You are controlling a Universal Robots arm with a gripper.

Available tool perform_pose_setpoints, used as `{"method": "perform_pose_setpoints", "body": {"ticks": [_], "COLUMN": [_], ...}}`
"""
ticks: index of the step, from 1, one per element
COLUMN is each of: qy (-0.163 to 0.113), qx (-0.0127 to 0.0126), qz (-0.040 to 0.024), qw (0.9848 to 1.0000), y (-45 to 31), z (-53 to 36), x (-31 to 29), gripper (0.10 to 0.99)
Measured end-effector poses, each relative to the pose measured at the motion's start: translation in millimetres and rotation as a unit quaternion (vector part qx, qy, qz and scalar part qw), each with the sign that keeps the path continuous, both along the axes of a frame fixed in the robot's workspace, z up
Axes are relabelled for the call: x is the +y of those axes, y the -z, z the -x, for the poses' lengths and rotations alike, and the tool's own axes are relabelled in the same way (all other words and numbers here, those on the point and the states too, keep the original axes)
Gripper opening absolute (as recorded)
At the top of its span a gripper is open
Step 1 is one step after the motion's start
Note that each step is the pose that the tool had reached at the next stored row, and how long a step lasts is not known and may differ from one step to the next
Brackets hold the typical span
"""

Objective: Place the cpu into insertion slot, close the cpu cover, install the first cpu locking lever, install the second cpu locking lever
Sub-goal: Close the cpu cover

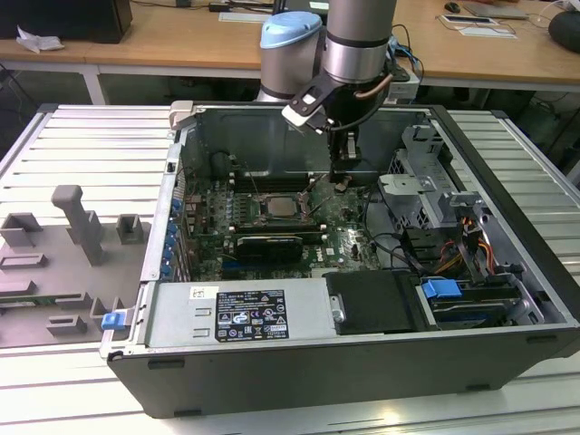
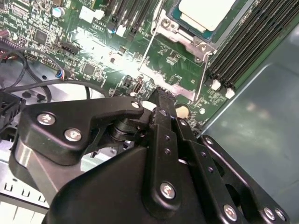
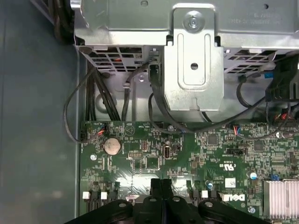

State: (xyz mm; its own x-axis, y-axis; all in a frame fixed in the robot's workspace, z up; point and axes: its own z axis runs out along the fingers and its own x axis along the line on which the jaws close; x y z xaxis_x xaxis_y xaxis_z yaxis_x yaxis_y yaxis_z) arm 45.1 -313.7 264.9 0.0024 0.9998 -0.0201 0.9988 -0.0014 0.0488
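Two jaws, black and pressed tip to tip, hold nothing; in both wrist views they hang closed just above the green board (image 3: 154,154), near a bright patch of reflected light and well apart from the round coin cell (image 3: 112,146). Just beyond their tips in the second wrist view run two thin wire levers (image 2: 150,44), angled along the sides of the insertion slot (image 2: 184,25). The cpu (image 2: 205,11) lies flat in that slot, pale metal top upward; whether the cpu cover is down over it I cannot tell. Long black memory slots (image 2: 247,42) flank the socket. In the exterior view the arm reaches down into the open computer case (image 1: 362,381), to the exterior view's right of the socket, and the case rests on a ribbed metal table (image 1: 72,136). The chip is likely light, stiff and slick on top, with a fragile underside, so it is best held by two opposite edges and kept level.
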Motion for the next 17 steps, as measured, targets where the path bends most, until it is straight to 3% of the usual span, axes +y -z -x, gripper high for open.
{"method": "perform_pose_setpoints", "body": {"ticks": [8, 13, 17], "qy": [0.0, 0.0, 0.0], "qx": [0.0013, 0.0015, 0.0016], "qz": [0.0008, 0.0008, 0.0008], "qw": [1.0, 1.0, 1.0], "y": [8.0, 11.2, 13.6], "z": [-5.8, -1.3, 9.9], "x": [3.2, 3.2, 3.2], "gripper": [0.106, 0.106, 0.106]}}
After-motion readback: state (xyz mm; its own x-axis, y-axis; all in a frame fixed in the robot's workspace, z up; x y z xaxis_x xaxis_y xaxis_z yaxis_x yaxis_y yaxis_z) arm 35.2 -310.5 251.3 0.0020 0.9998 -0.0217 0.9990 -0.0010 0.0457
